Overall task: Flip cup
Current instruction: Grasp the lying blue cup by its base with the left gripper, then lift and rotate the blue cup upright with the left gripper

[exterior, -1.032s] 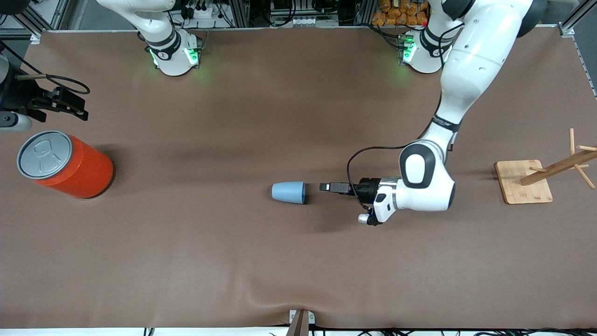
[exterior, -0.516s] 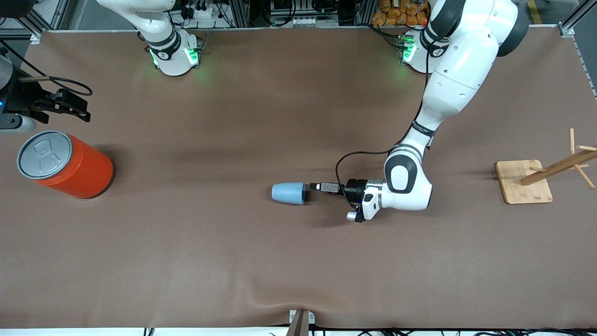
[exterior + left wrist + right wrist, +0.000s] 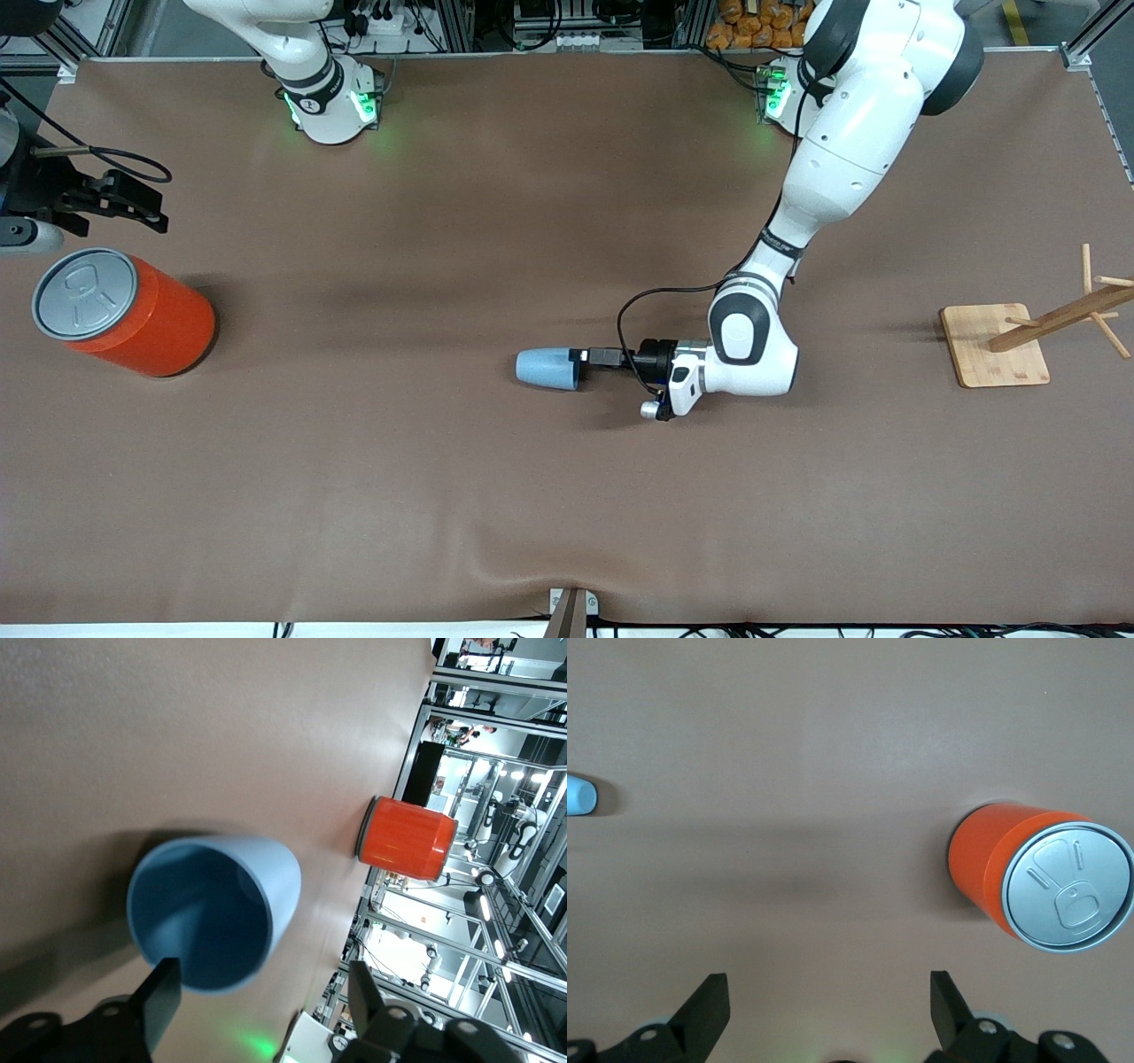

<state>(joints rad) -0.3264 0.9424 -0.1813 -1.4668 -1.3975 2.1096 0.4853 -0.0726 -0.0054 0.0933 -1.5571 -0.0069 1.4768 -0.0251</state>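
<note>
Since the cup [image 3: 547, 368] lies on its side mid-table, mouth toward my left gripper [image 3: 580, 356], I judge it light, stiff and apt to roll, so I'd pinch its rim wall. The fingers [image 3: 162, 990] are spread wide, one at the rim; a second ago they were well short. The right gripper [image 3: 824, 1010] waits open above the can [image 3: 120, 312].
</note>
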